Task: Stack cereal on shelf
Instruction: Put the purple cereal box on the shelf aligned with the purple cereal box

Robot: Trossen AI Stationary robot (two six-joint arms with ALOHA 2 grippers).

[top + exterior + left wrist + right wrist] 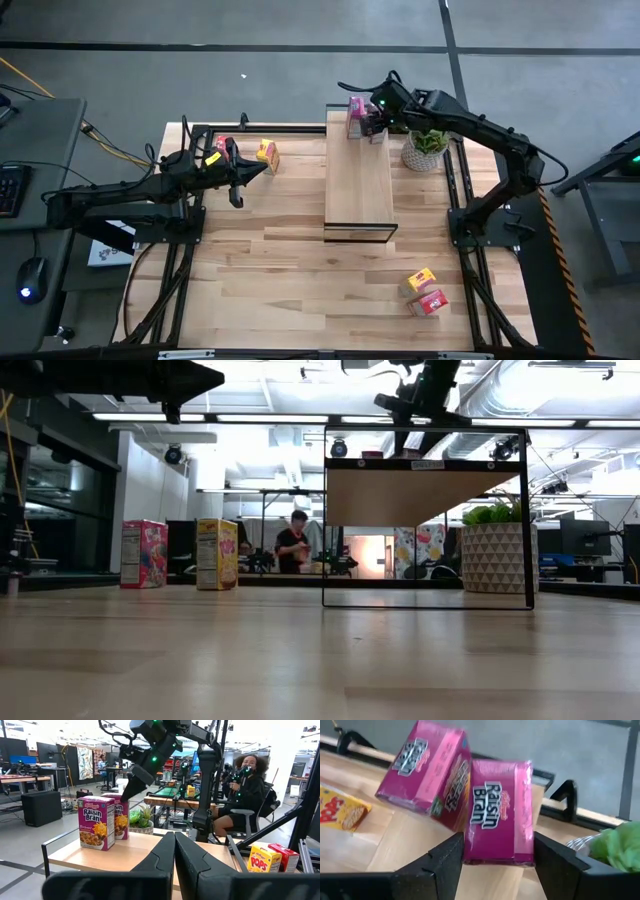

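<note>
Two pink cereal boxes [355, 116] stand upright side by side on the far end of the light-wood shelf [360, 190]. My right gripper [498, 851] reaches over that end from the right, part open around the rear pink box [497, 812]; the other pink box [427, 770] stands just beside it. My left gripper [238, 182] hovers shut over the table left of the shelf, touching nothing. A yellow box [267, 155] and a red box [221, 149] stand on the table on its far side. Another yellow box [421, 280] and red box [430, 302] lie near the table's near right. My right gripper has the rear pink box between its two parted fingers [452, 852], one by each narrow side near the box's top end [495, 860]. The fingers slant down from above and from the right [134, 782]. The box stands upright with its bottom on the shelf board.
A green potted plant [427, 148] stands right of the shelf's far end, under my right arm. The shelf's near half is bare board. A dark frame [190, 230] borders the tabletop. People sit in the room beyond the table [247, 785].
</note>
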